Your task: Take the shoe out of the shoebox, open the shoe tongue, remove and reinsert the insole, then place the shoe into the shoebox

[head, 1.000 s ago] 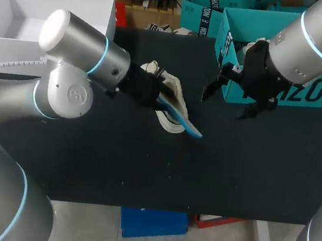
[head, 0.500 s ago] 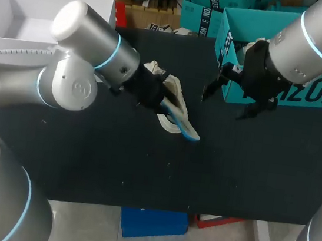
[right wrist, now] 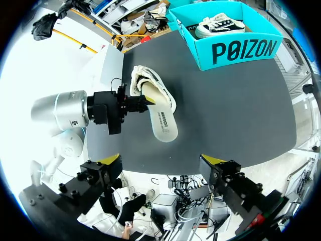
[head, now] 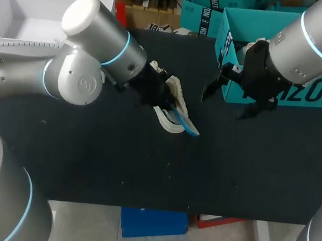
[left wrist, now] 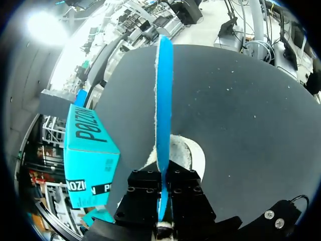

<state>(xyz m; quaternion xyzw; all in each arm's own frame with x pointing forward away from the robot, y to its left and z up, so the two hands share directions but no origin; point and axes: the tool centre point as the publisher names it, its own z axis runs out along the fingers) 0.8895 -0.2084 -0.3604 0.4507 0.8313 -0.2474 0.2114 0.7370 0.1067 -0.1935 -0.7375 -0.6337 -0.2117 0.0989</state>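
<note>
Left gripper (left wrist: 161, 173): fingers clamped on the blue insole (left wrist: 164, 100), which stands edge-on between them and runs out ahead over the black table (left wrist: 241, 110)

Shoe (left wrist: 189, 153): pale, on the table just under the left gripper; the insole's near end sits at its opening and the rest sticks out free; whether that end is tucked inside cannot be told

Right gripper (right wrist: 162, 160): fingers spread wide, nothing between them; hangs above the table near the shoebox (right wrist: 235, 47), well apart from the shoe

Shoebox: teal, at the table's back right; a second shoe (right wrist: 220, 22) lies inside
</note>
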